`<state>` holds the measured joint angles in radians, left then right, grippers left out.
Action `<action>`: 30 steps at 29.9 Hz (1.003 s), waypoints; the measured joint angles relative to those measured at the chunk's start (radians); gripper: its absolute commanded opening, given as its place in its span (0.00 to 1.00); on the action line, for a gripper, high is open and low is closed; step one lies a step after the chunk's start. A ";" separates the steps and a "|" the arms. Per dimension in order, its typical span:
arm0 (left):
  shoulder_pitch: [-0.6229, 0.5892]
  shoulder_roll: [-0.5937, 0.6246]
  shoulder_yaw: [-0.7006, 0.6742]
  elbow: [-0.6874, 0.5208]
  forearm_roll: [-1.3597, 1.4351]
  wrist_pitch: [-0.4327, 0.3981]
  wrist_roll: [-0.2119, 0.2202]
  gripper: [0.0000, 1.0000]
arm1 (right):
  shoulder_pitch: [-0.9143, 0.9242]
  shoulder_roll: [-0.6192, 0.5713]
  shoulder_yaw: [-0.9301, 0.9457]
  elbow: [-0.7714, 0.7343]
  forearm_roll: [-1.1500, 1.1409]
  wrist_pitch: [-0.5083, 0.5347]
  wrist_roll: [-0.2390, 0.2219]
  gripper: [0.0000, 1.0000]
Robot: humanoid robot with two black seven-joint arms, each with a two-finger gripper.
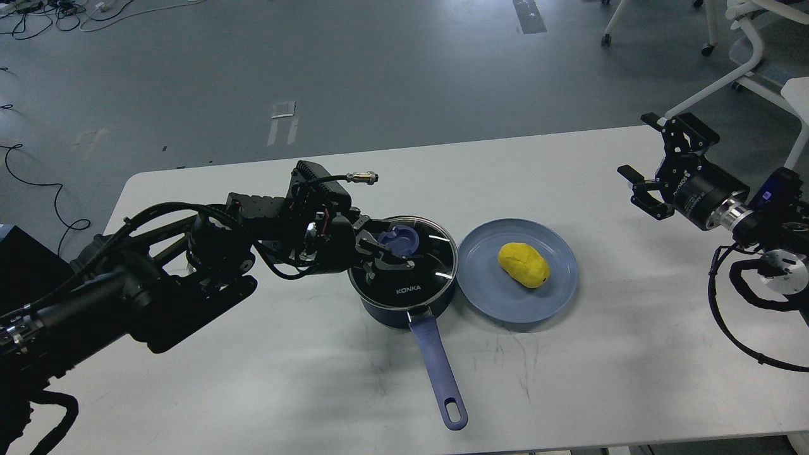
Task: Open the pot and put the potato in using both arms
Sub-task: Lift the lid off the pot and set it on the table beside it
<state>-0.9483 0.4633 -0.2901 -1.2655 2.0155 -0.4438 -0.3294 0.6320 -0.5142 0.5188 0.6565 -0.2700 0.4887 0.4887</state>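
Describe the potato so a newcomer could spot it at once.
On the white table, find the flat blue plate just right of the lidded pot. The potato lies on that plate: a small yellow oval lump, the only yellow thing there.

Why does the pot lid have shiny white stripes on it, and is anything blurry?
Head view: the white streaks on the glass lid are glare from lights above; the left pincer throws soft shadows on the table; the potato and plate look sharp, nothing badly blurred.
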 measured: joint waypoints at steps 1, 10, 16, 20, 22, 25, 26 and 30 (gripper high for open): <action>0.000 0.001 0.000 0.000 0.000 0.000 0.000 0.79 | 0.000 0.000 0.000 0.000 0.000 0.000 0.000 1.00; 0.003 0.002 0.007 0.003 0.001 -0.001 0.002 0.49 | -0.001 0.000 0.000 0.000 0.000 0.000 0.000 1.00; -0.008 0.012 0.006 -0.003 -0.002 0.003 0.003 0.46 | -0.001 0.000 0.000 0.000 0.000 0.000 0.000 1.00; -0.038 0.065 -0.001 -0.033 -0.008 0.018 -0.006 0.46 | -0.001 0.000 0.000 0.000 0.000 0.000 0.000 1.00; -0.056 0.115 -0.003 -0.048 -0.016 0.023 -0.022 0.46 | -0.001 0.000 0.000 0.000 0.000 0.000 0.000 1.00; -0.066 0.189 -0.003 -0.056 -0.026 0.039 -0.053 0.47 | 0.000 0.000 0.000 0.000 0.000 0.000 0.000 1.00; -0.067 0.217 -0.002 -0.058 -0.028 0.056 -0.064 0.47 | 0.000 0.000 0.001 0.000 0.000 0.000 0.000 1.00; -0.050 0.336 0.022 -0.055 -0.031 0.133 -0.101 0.47 | 0.000 0.000 0.001 0.000 0.000 0.000 0.000 1.00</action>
<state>-0.9986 0.7995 -0.2686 -1.3208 1.9840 -0.3110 -0.4308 0.6321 -0.5138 0.5198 0.6566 -0.2700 0.4887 0.4887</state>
